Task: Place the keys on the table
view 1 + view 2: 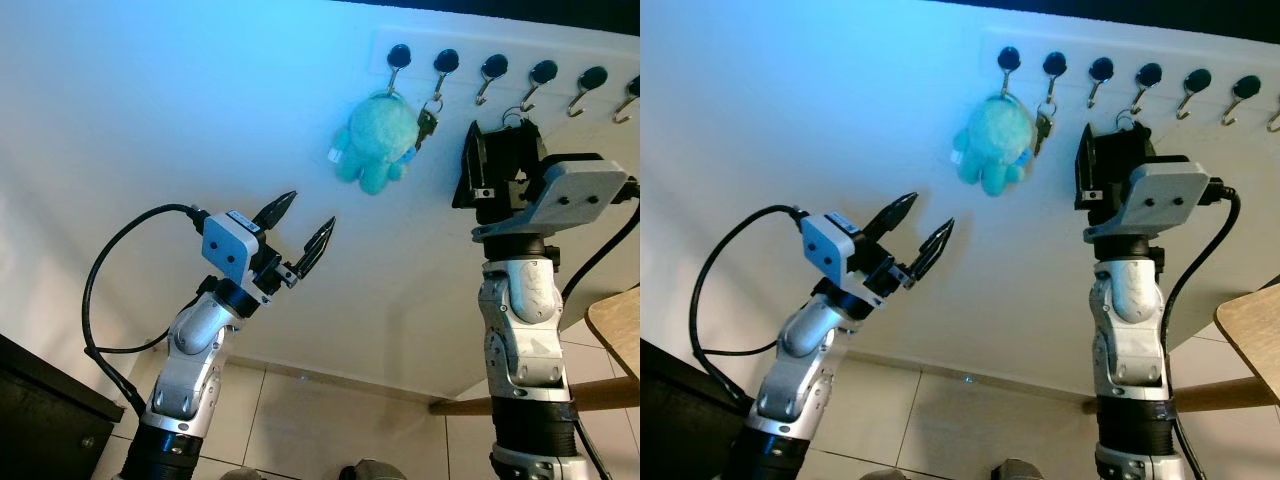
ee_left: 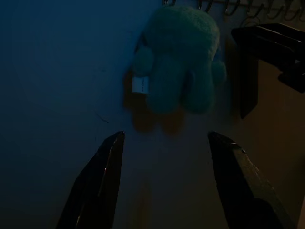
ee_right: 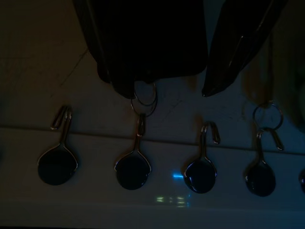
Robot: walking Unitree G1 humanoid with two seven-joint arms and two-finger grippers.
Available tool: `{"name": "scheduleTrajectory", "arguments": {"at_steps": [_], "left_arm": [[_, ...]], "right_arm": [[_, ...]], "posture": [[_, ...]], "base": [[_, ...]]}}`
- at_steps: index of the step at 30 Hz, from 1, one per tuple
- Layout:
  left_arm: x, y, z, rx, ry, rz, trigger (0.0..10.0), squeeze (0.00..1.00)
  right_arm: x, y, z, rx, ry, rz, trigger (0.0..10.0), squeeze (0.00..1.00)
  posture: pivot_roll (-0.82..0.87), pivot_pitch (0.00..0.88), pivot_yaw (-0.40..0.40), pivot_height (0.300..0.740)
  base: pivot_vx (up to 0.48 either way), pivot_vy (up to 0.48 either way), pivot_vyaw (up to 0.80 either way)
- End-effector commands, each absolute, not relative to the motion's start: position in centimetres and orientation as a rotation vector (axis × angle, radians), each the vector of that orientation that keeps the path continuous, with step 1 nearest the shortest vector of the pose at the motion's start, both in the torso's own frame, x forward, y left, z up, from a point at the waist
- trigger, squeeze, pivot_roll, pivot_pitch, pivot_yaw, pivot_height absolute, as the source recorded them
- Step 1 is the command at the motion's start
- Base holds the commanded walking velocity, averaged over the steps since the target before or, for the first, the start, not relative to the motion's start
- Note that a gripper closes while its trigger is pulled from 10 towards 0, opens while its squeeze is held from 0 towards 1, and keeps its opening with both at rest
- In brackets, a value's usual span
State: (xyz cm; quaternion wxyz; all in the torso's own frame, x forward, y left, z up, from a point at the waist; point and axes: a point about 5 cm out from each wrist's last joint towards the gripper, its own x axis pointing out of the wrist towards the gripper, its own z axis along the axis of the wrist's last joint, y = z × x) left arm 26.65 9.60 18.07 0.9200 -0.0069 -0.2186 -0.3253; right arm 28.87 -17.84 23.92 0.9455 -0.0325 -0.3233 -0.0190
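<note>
Left gripper (image 1: 305, 232) wide open, empty, below plush keychain (image 1: 374, 142); right gripper (image 3: 167, 90) fingers (indistinct) at key ring (image 3: 144, 100). Risk: ring snags hook (image 3: 141, 125).

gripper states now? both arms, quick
Left gripper: open, empty, aimed up at the turquoise plush keychain but clear of it.
Right gripper: raised at the hook rack, by a key ring; grip cannot be told.

Bright bluish head views, dim wrist views.
</note>
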Motion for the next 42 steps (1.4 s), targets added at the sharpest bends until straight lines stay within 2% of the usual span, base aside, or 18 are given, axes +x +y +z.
{"name": "scheduleTrajectory", "arguments": {"at_steps": [1, 10, 11, 12, 13, 14, 15, 23, 29, 42], "left_arm": [[26.5, 9.5, 18.2, -0.018, -0.449, -0.676, 10.0, 0.0], [26.6, 9.3, 18.4, -0.028, -0.453, -0.676, 10.0, 0.0], [26.6, 9.3, 18.4, -0.028, -0.453, -0.677, 10.0, 0.0], [26.6, 9.2, 18.5, -0.029, -0.454, -0.68, 10.0, 0.0], [26.6, 9.2, 18.5, -0.029, -0.454, -0.68, 10.0, 0.0], [26.6, 9.2, 18.5, -0.029, -0.455, -0.681, 10.0, 0.0], [26.7, 9.2, 18.6, -0.03, -0.457, -0.682, 10.0, 0.0], [26.2, 8.7, 19.3, -0.045, -0.479, -0.745, 10.0, 0.0], [24.6, 6.1, 20.9, -0.065, -0.491, -0.979, 10.0, 0.0], [24.6, 5.5, 22.8, -0.07, -0.535, -1.001, 10.0, 0.0]], "right_arm": [[28.9, -18.1, 24.0, -0.078, -0.653, -0.055, 10.0, 0.0], [29.0, -18.7, 24.1, -0.092, -0.648, -0.097, 10.0, 0.0], [29.1, -18.7, 24.1, -0.091, -0.647, -0.097, 9.5, 0.0], [29.1, -18.7, 24.1, -0.091, -0.647, -0.098, 4.4, 0.0], [29.1, -18.7, 24.1, -0.091, -0.647, -0.098, 4.4, 0.0], [29.1, -18.7, 24.1, -0.089, -0.648, -0.099, 1.1, 0.0], [29.1, -18.7, 24.1, -0.087, -0.648, -0.099, 0.0, 0.0], [29.0, -18.7, 24.1, -0.083, -0.648, -0.101, 0.0, 0.0], [29.0, -18.8, 24.2, -0.083, -0.65, -0.107, 0.0, 0.0], [28.9, -18.8, 24.3, -0.086, -0.653, -0.113, 0.0, 0.0]], "posture": [[0.02, 0.107, -0.029, 0.74], [0.02, 0.105, -0.024, 0.74], [0.02, 0.105, -0.024, 0.74], [0.02, 0.103, -0.023, 0.74], [0.02, 0.103, -0.023, 0.74], [0.03, 0.101, -0.022, 0.74], [0.03, 0.098, -0.023, 0.74], [0.02, 0.093, -0.023, 0.74], [0.02, 0.089, -0.021, 0.74], [0.03, 0.099, -0.017, 0.74]], "base": [[0.0, 0.0, 0.0], [0.0, 0.0, 0.0], [0.0, 0.0, 0.0], [0.0, 0.0, 0.0], [0.0, 0.0, 0.0], [0.0, 0.0, 0.0], [0.0, 0.0, 0.0], [0.0, 0.0, 0.0], [0.0, 0.0, 0.0], [0.0, 0.0, 0.0]]}}
